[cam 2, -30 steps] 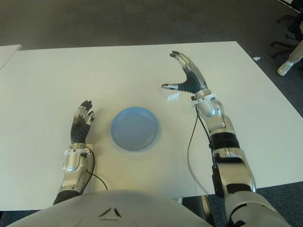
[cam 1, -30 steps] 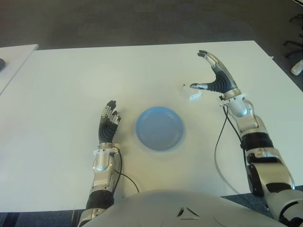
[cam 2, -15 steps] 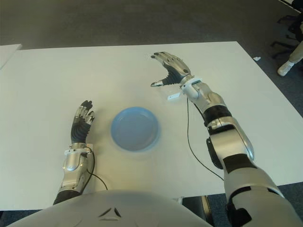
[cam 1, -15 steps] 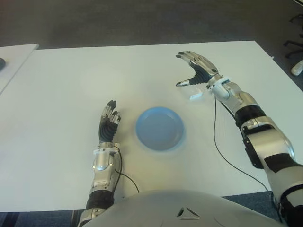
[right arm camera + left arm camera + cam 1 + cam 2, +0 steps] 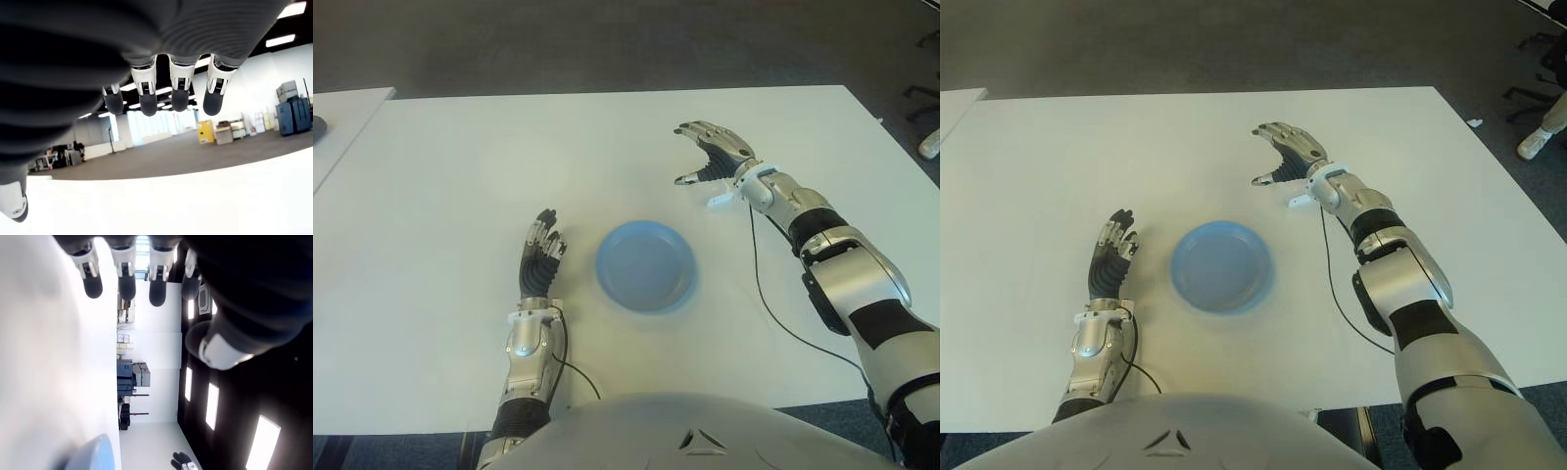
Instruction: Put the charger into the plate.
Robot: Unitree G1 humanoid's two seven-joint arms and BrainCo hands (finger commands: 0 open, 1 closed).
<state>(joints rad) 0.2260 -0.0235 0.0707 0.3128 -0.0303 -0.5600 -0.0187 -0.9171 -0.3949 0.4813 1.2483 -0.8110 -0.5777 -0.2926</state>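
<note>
The charger [image 5: 719,202] lies on the tabletop [image 5: 460,166] beyond the plate [image 5: 644,266], so the right hand [image 5: 713,157], fingers spread and empty, should lower over it before closing.

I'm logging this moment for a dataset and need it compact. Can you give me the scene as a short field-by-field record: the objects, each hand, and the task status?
surface: white table
plate: blue, empty, near the table's front middle
charger: small, white, on the table beyond and right of the plate
right hand: open, fingers spread, just beyond the charger, holding nothing
left hand: open, left of the plate, idle
task status: charger not yet grasped, not in the plate
</note>
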